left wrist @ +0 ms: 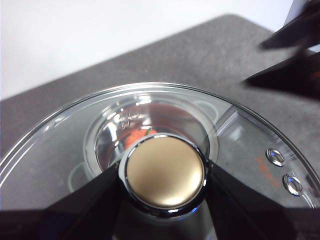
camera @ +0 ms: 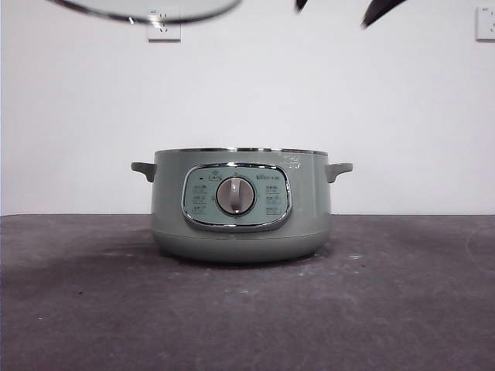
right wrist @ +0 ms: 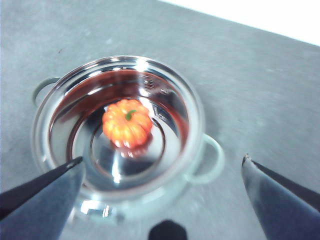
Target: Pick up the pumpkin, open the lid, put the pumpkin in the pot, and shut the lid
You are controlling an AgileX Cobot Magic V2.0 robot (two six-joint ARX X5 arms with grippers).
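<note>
A pale green pot (camera: pixel 240 205) sits at the centre of the front view on a dark grey table (camera: pixel 77 309), its top uncovered and its dial panel facing the camera. The lid (camera: pixel 147 9) hangs at the upper left of that frame, high above the pot and offset to its left, with only its chrome rim and a strip of glass showing. In the left wrist view the left gripper (left wrist: pixel 165 172) is clamped on the lid's knob (left wrist: pixel 165 170), a dark jaw pressed to either side, and the pot's steel bowl shows through the glass below. The pumpkin (right wrist: pixel 127 122) lies on the pot's shiny floor, left of centre in the right wrist view: small, orange, ribbed, its green stem pointing up. The right gripper (right wrist: pixel 162 167) hovers above the pot, spread wide and holding nothing; in the front view its black tips poke in at the upper right. The remaining step looks to be closing: the lid must travel right until centred over the rim, then come straight down, and the left arm already carries it.
</note>
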